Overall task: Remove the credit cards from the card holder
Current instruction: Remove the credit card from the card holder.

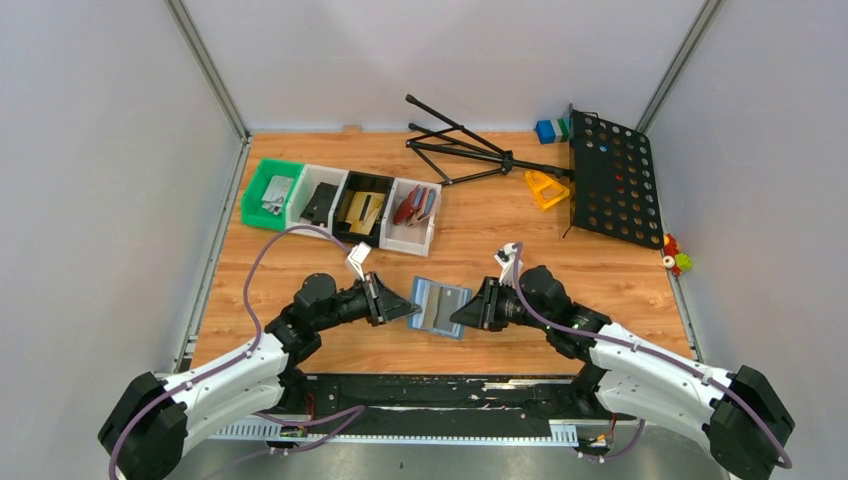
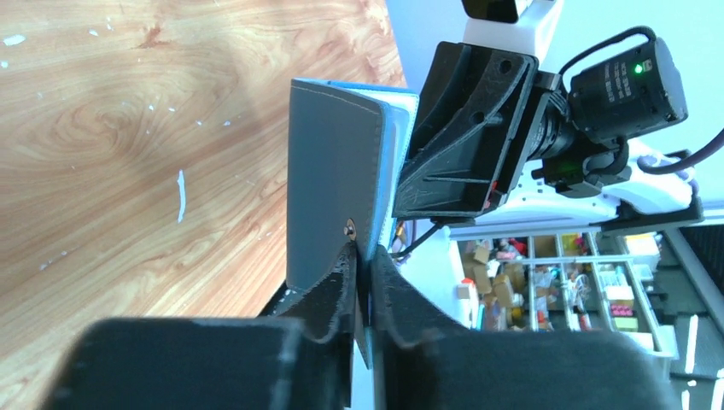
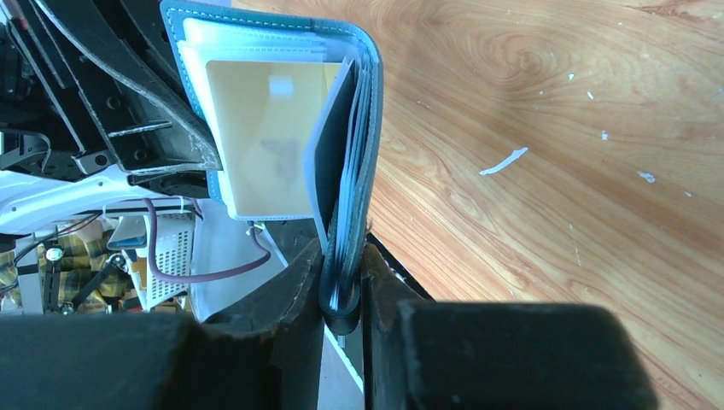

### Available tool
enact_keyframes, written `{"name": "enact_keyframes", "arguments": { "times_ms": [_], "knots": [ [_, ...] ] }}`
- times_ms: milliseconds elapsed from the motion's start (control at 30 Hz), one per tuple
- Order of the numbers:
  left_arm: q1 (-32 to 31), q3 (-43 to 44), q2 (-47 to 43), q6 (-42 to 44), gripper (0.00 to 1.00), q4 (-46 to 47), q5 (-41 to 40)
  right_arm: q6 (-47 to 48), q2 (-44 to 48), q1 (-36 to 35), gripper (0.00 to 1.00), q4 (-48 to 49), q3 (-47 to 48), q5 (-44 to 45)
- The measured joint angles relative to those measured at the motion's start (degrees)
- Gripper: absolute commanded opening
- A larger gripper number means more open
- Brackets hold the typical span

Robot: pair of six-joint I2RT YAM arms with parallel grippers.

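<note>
The left gripper (image 1: 405,308) has its 2 fingers pinched on the left edge of the card holder (image 1: 440,307). The holder is held open between both arms, over the near middle of the table (image 1: 600,290). It is slate-blue outside with pale stitching and lighter blue inside, and 1 gold-tan credit card (image 3: 269,145) sits in a slot. Its long axis runs left to right, with the inside facing up. The right gripper (image 1: 468,312) is clamped on the right edge.

Wood-grain table (image 1: 480,200) is lying between pale grey wall panels (image 1: 100,150); metal posts (image 1: 208,68) are rising at its far corners. Cluttered shelving (image 2: 555,290) is showing beyond its near edge.
</note>
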State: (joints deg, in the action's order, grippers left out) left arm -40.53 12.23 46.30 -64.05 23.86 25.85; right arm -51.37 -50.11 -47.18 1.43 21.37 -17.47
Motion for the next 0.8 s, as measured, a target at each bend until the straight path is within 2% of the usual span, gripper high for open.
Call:
{"name": "enact_keyframes", "arguments": {
  "times_ms": [67,133,200,300,367,633,700,733,767,800],
  "knots": [
    [0.0,-0.5,0.0,-0.2,0.53,0.3,-0.3,0.0,0.4,0.2,0.01,-0.7,0.0,0.0],
    [0.2,-1.0,-0.1,-0.9,0.68,0.7,-0.5,0.0,0.8,0.4,0.00,-1.5,0.0,0.1],
    [0.3,-1.4,-0.2,-1.3,0.74,1.5,-0.5,0.0,1.0,0.5,0.00,-2.1,0.0,0.0],
    [0.5,-1.8,-0.1,-1.7,0.75,2.7,-0.5,0.0,1.0,0.6,0.00,-2.1,0.0,-0.1],
    [0.4,-1.8,0.3,-1.7,0.70,3.7,-0.4,0.0,0.9,0.6,0.00,-2.1,0.0,-0.4],
    [0.5,-1.8,3.6,-1.1,0.36,4.6,0.5,0.1,0.6,0.8,0.00,-2.1,0.0,-2.1],
    [0.5,-1.8,3.5,-0.8,0.24,3.9,0.4,0.1,0.6,0.8,0.00,-2.1,0.0,-2.2],
    [0.5,-1.8,3.5,-0.7,0.11,3.8,0.4,0.2,0.7,0.8,0.00,-2.1,0.0,-2.2],
    [0.5,-1.8,3.5,-0.4,0.04,3.6,0.3,0.3,0.7,0.8,0.02,-2.1,0.0,-2.3],
    [0.5,-1.8,3.5,-0.2,0.00,3.4,0.3,0.3,0.7,0.8,0.08,-2.3,0.1,-2.4]
  ]
}}
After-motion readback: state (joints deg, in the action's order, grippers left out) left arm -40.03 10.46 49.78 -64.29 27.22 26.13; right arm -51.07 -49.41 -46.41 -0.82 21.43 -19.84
